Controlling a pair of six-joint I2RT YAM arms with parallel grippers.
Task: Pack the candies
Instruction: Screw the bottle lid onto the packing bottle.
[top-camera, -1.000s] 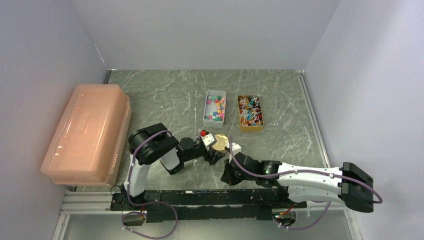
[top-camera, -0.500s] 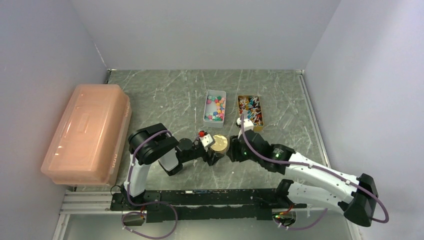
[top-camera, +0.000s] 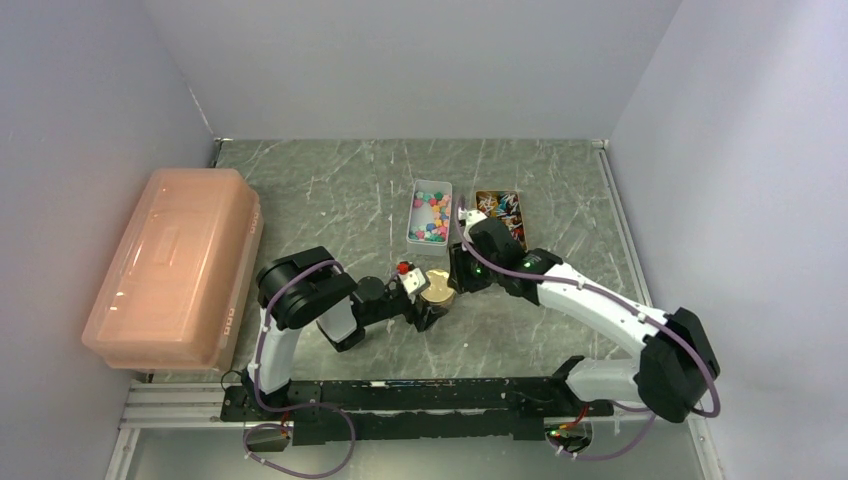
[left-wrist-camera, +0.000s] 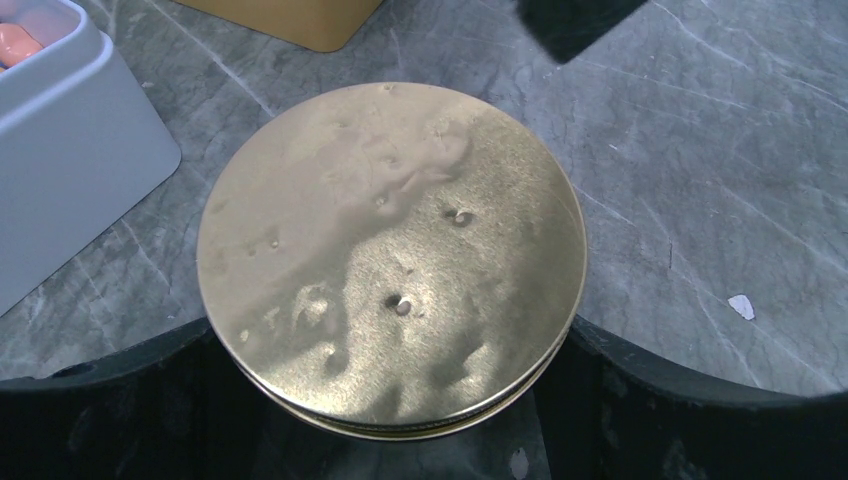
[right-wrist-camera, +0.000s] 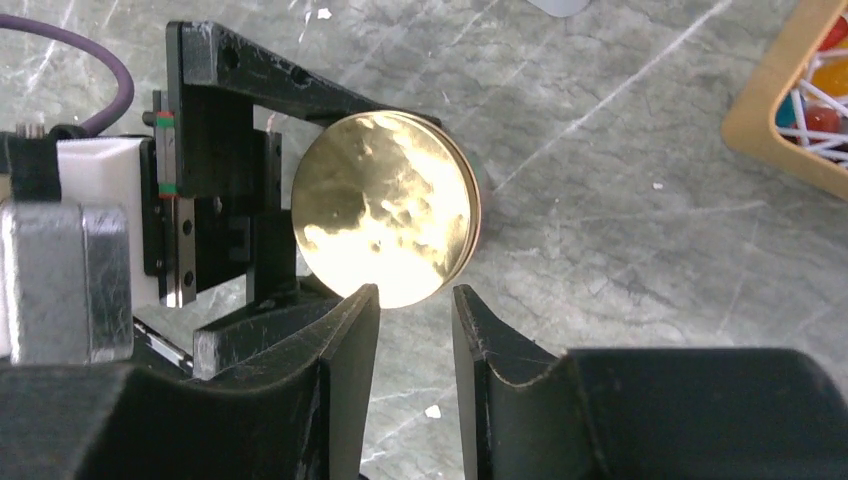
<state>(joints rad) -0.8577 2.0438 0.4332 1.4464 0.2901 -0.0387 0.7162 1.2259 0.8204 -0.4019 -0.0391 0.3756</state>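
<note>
**Candies** (top-camera: 431, 217): mixed pink, blue, green, red and yellow pieces, lying loose in a white rectangular tray (top-camera: 428, 249) at mid-table, beyond the jar.

**Gold-lidded jar** (top-camera: 437, 287): round and upright on the grey marbled table (top-camera: 330, 190), just in front of the white tray. The dimpled lid is on.

**Left gripper** (top-camera: 433, 298): low over the table, with one black finger against each side of the jar, clamped on it below the lid.

**Right gripper** (right-wrist-camera: 413, 295): reaches in from the right, pointing at the lid's edge. Its fingers (right-wrist-camera: 350, 350) stand a narrow gap apart with nothing between them. Whether the tips touch the lid cannot be told.

**Yellow tray** (right-wrist-camera: 775, 110): sits beside the white tray on its right and is partly covered by the right arm in the top view. It holds coloured sweets on white sticks.

**Pink translucent storage box** (top-camera: 175, 265): lidded, at the table's left edge, well apart from the trays.
</note>
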